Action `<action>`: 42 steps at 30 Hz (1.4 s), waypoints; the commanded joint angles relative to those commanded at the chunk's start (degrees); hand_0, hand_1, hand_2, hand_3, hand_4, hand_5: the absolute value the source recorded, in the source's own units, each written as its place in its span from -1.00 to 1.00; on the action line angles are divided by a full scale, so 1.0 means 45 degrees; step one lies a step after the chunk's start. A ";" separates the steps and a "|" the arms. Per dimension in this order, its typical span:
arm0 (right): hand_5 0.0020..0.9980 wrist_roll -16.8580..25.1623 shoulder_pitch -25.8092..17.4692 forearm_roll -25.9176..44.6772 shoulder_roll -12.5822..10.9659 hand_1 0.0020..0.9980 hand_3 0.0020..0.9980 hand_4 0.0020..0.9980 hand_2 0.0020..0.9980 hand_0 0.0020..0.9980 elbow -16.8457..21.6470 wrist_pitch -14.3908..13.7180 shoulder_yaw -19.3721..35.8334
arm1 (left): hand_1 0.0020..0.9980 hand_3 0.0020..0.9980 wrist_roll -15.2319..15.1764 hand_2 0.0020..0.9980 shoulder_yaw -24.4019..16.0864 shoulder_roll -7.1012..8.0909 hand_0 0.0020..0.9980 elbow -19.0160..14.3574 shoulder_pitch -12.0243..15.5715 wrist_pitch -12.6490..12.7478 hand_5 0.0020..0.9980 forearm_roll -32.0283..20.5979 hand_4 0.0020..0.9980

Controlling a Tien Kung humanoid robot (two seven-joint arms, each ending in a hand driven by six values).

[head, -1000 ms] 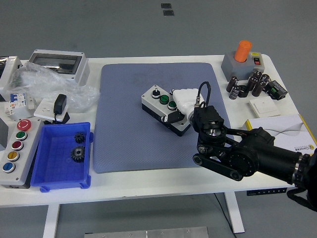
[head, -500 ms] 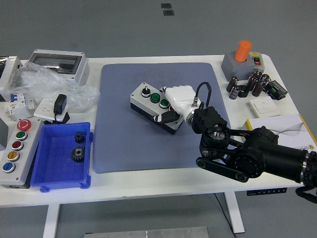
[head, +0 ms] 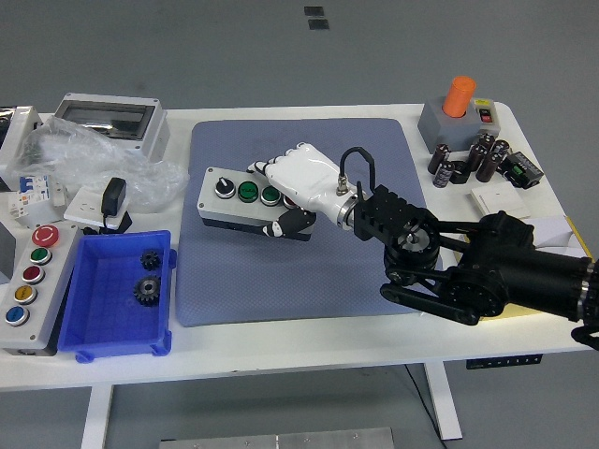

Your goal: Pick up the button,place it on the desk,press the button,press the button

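A grey button box with a black base, carrying a black knob and two green buttons, sits over the left part of the blue-grey mat. My right hand, white with a black arm behind it, is shut on the box's right end, thumb under the front edge and fingers over the top. Whether the box rests on the mat or is held just above it I cannot tell. The left arm is out of sight.
A blue bin with two black gears stands at the front left, beside a second grey box with coloured buttons. Plastic bags, a breaker enclosure and a black adapter fill the back left. Capacitors, an orange-capped unit and a booklet lie right.
My right hand has carried the button box leftwards across the mat, from its centre-right to its left part, and the box has turned to lie nearly level.
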 joint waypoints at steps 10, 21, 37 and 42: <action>-1.00 0.2070 -0.0134 -0.1010 0.0255 -0.14 -0.29 -0.41 -0.27 -0.37 -0.1454 0.1408 0.1183 | 0.31 0.26 -0.0010 0.21 -0.0018 0.0010 0.19 -0.0003 -0.0015 -0.0004 -0.32 0.0015 0.52; -1.00 0.2034 -0.0426 -0.0552 0.0175 -0.13 -0.28 -0.38 -0.27 -0.36 -0.1477 0.1884 0.1367 | 0.31 0.26 -0.0034 0.21 0.0005 0.0000 0.19 0.0001 -0.0001 -0.0013 -0.32 -0.0004 0.52; -1.00 0.1745 -0.0777 -0.0234 0.0044 -0.13 -0.27 -0.37 -0.27 -0.34 -0.1322 0.1894 0.1207 | 0.31 0.26 -0.0022 0.21 0.0009 -0.0007 0.19 0.0003 0.0021 -0.0055 -0.31 0.0009 0.52; -1.00 0.1616 -0.0826 -0.0283 0.0037 -0.09 -0.23 -0.31 -0.21 -0.28 -0.1322 0.2006 0.1159 | 0.31 0.26 -0.0031 0.21 0.0027 -0.0006 0.19 0.0007 0.0041 -0.0059 -0.31 -0.0018 0.52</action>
